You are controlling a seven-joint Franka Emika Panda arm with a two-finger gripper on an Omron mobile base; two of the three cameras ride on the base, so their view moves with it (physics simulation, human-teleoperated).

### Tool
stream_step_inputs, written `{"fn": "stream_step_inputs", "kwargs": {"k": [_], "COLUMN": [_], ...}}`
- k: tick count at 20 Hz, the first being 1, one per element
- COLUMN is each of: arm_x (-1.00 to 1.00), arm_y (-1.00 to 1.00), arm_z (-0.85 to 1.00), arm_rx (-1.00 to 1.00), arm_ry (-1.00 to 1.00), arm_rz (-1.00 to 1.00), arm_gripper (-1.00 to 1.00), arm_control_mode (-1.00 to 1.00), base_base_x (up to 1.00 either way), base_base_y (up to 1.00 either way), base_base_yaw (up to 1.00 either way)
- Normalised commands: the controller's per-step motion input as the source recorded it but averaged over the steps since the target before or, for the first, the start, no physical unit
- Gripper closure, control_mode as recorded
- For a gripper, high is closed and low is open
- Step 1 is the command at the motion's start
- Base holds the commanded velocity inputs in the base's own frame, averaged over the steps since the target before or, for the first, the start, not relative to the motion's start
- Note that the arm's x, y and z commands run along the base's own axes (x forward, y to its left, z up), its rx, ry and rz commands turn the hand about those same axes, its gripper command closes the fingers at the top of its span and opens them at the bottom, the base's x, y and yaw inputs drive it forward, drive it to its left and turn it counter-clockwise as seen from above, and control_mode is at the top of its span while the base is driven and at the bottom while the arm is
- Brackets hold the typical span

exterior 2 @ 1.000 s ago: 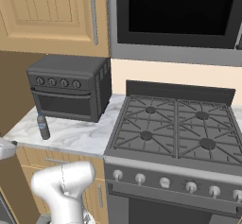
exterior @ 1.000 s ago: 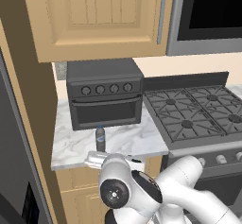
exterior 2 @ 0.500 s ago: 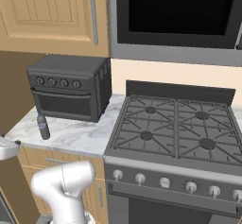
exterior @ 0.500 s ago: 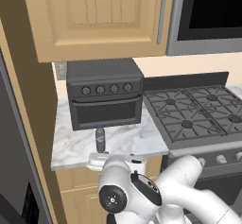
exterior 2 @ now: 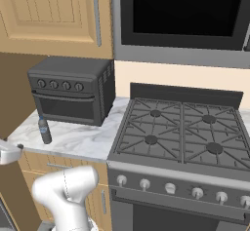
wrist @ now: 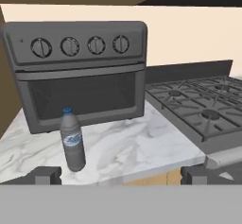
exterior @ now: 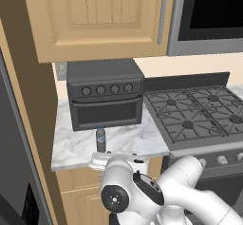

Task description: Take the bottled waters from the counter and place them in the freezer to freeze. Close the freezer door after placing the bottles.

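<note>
Hand view looks level across the counter [wrist: 142,152]: one bottled water [wrist: 72,140] stands upright near the front edge, in front of the toaster oven [wrist: 78,72], left of centre between the two finger tips [wrist: 47,175]. The gripper [wrist: 120,175] is spread wide and holds nothing, its tips apart from the bottle.

The risk I see is the off-centre line. If the hand goes straight in, the left finger could strike the bottle's side and tip it, or push it back against the oven door. It stands close to the marble's edge, so a sideways knock might also roll it off.

From the left base view, the bottle [exterior: 100,139] sits just beyond the white hand, which hangs low at the counter's front, and the grey refrigerator [exterior: 14,172] edges in on the left. From the right base view, the bottle [exterior 2: 44,130] is seen clear of the oven and well apart from the stove [exterior 2: 180,132]. I can make out only one bottle on the counter.
</note>
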Motion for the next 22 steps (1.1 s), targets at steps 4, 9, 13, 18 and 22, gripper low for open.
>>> {"fn": "stream_step_inputs", "kwargs": {"k": [4,9,13,18,22], "arm_x": [0.21,0.19,0.07,0.00,0.05], "arm_y": [-0.10,0.00,0.00,0.00,0.03], "arm_z": [-0.01,0.00,-0.03,0.00,0.00], "arm_rx": [0.00,0.00,0.00,0.00,0.00], "arm_ry": [-0.02,-0.02,-0.03,0.00,0.00], "arm_rz": [0.01,0.02,0.00,0.00,0.00], "arm_gripper": [-1.00,-1.00,-1.00,-1.00,-1.00], "arm_control_mode": [-1.00,-1.00,-1.00,-1.00,-1.00], "base_base_x": [0.00,0.00,0.00,0.00,0.00], "base_base_y": [0.00,0.00,0.00,0.00,0.00], "base_base_yaw": [0.00,0.00,0.00,0.00,0.00]}}
